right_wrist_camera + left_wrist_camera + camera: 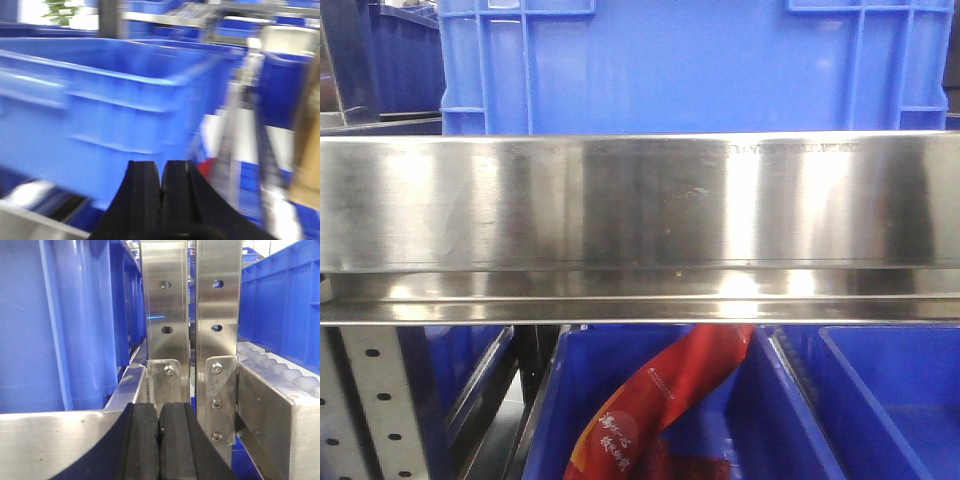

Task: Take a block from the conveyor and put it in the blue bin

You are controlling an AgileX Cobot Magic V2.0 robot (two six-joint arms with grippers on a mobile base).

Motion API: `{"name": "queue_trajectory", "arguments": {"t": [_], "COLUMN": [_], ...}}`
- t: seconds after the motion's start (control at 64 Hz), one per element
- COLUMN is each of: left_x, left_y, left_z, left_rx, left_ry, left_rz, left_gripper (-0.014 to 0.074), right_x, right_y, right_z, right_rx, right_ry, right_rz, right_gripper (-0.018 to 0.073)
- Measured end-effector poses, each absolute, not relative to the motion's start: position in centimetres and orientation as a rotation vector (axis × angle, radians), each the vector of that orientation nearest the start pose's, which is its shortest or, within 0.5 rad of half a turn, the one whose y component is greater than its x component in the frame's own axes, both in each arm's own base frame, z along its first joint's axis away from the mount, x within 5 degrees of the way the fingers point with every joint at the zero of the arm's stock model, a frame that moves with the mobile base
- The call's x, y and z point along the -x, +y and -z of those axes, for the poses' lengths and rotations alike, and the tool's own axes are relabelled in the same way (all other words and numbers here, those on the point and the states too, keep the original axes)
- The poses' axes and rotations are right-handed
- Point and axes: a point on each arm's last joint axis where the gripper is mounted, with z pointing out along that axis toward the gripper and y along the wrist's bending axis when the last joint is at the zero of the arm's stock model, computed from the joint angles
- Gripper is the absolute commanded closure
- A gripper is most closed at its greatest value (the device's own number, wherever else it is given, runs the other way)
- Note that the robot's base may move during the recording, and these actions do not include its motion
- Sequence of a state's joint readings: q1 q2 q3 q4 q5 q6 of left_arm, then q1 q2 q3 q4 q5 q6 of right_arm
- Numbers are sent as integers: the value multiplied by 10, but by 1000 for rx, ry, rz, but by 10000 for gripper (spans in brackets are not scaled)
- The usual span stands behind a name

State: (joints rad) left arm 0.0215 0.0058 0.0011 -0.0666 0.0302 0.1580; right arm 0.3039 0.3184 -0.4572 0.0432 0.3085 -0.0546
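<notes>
No block shows in any view, so the step in hand cannot be settled: the scene fits both a wait for a block and a moment after a drop. The left gripper (159,440) has its black pads pressed together on nothing, facing brushed steel uprights (165,300) at 12 o'clock. The right gripper (161,195) is likewise closed and empty, with a large blue plastic bin (115,110) at 11 o'clock; that view is blurred. A red printed pouch (665,400) lies in a lower blue bin (760,420) beneath the steel conveyor rail (640,200).
</notes>
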Motion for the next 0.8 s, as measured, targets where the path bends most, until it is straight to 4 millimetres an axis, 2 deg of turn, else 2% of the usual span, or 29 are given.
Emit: {"name": "queue_trajectory", "arguments": {"t": [0.219, 0.547, 0.797], "left_x": [-57, -57, -57], "left_y": [1, 1, 1], "left_z": [-210, -210, -210], "left_rx": [-55, -55, -54], "left_ry": [1520, 1518, 1515], "left_rz": [-89, -89, -89], "left_gripper": [707, 707, 707], "right_x": [-69, -59, -56], "right_y": [11, 4, 4], "right_z": [-285, -217, -212], "right_rx": [113, -15, 9], "right_ry": [1569, 1516, 1507], "right_rz": [-119, -120, -94], "right_gripper": [721, 721, 721]}}
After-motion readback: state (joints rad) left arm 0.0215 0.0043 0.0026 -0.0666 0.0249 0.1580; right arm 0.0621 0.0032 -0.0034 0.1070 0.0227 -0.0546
